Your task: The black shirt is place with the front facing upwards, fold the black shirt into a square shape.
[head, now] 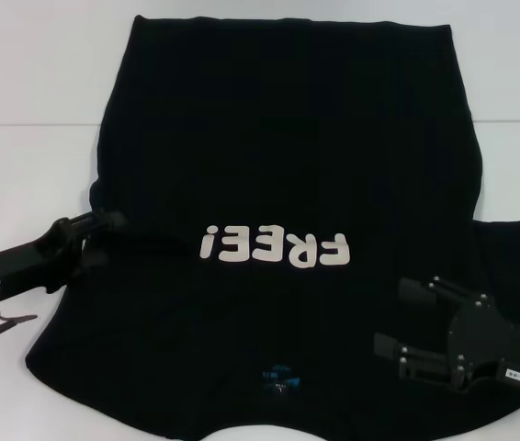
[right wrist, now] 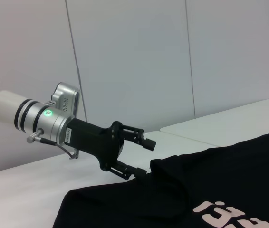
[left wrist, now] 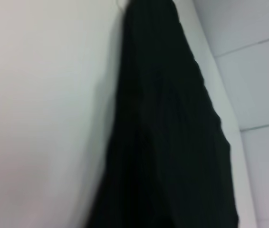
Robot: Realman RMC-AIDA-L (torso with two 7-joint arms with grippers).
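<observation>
**Fold barely begun: shirt flat, left edge just being released**

White table (head: 30, 83) fills my view, with pale wall panels behind it in the right wrist view. Across it lies the black shirt (head: 288, 156), front up, the "FREE!" lettering (head: 274, 246) readable, collar and blue neck label (head: 281, 378) at the near edge, hem far. Its left side looks tucked inward already; I judge the right side and the lengthwise folds remain. My left gripper (head: 104, 223) sits at the shirt's left edge, fingers spread with the cloth edge between them, now opening. My right gripper (head: 405, 322) hovers over the near right, released, holding nothing.
</observation>
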